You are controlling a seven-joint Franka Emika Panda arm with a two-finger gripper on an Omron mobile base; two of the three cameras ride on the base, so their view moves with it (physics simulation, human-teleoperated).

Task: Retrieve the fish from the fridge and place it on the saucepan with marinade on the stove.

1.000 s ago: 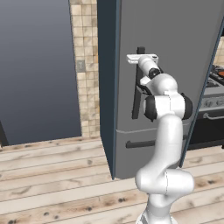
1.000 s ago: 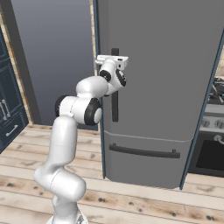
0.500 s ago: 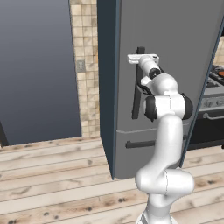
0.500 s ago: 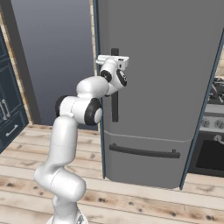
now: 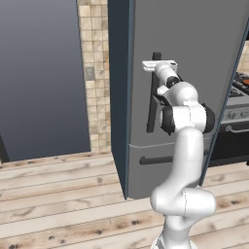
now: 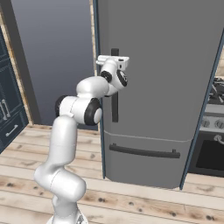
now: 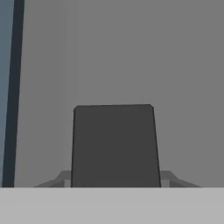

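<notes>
The fridge (image 5: 194, 73) stands shut, no writing readable on it. To its right, the stove (image 6: 216, 111). On the fridge front, the dark door handle (image 6: 115, 103) – the gripper (image 6: 114, 59) is clenched around its upper end.

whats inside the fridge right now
Cannot be seen: the fridge door is closed, with the tool at its dark handle. Shelves and any fish are hidden.
</notes>
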